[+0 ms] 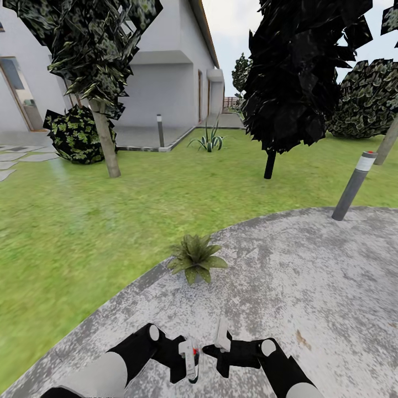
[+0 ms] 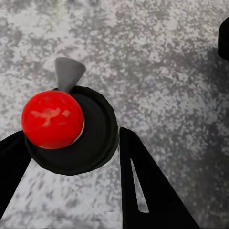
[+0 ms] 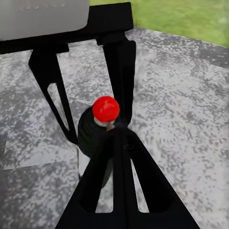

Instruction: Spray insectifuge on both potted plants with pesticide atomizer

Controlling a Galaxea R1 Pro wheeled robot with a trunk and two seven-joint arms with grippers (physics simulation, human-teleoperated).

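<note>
Now, down at the bottom of the head view both black arms meet over the mottled grey round paved patio (image 1: 309,265), and the bottle between them is nearly lost there, just a speck of red. The left wrist view clears it up: the small dark cylindrical pesticide atomizer with its glossy red ball top (image 2: 52,119) sits between the left gripper (image 2: 71,157)'s two black fingers, a grey nozzle poking off its shoulder. The jaws are narrowed around the body, gripping it. From the right wrist view the atomizer (image 3: 98,126) stands upright over the speckled paving, partly hidden by the right gripper (image 3: 119,143), whose fingers are drawn together with nothing between them. Ahead, one low rosette of pointed green leaves (image 1: 196,258) sits at the patio's edge where stone meets lawn; its pot is hidden under the foliage. A tilted grey bollard post (image 1: 354,185) stands at the patio's far right rim. Open paving lies between the arms and the plant.
</note>
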